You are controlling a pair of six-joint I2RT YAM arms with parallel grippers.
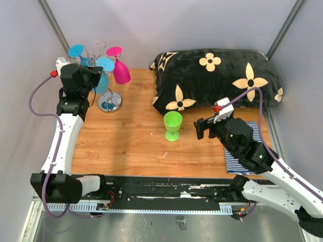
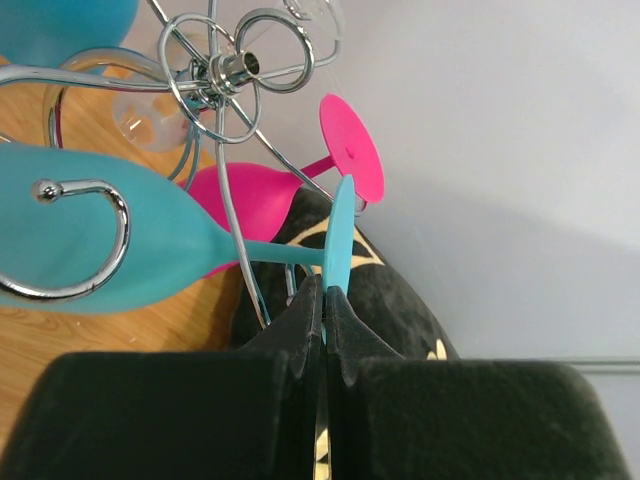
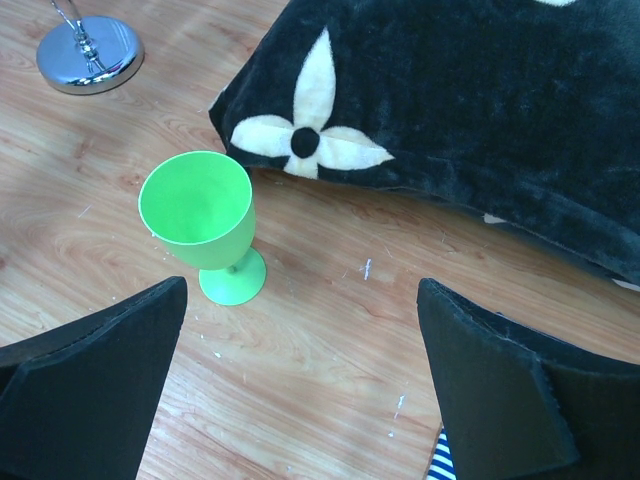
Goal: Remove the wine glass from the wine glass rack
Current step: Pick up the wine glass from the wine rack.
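left gripper (image 2: 322,295) pinched shut on blue wine glass (image 2: 120,250) foot | glass not yet clear of wine glass rack (image 2: 225,75), far-left bench (image 1: 136,146) corner | right gripper (image 3: 302,290) wide, empty

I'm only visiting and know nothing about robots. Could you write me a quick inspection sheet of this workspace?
Surface: wooden table, lightly scuffed.
Job's things: wine glass rack holds a blue wine glass, a second blue glass and a pink wine glass, all hanging upside down; green wine glass stands upright on the table.
Clutter: black flowered pillow at the back; striped cloth under the right arm.
End effectors: left end effector shut on the blue wine glass's foot; right end effector open, beside the green wine glass.
Cables: purple cable along each arm.
Surroundings: grey walls.
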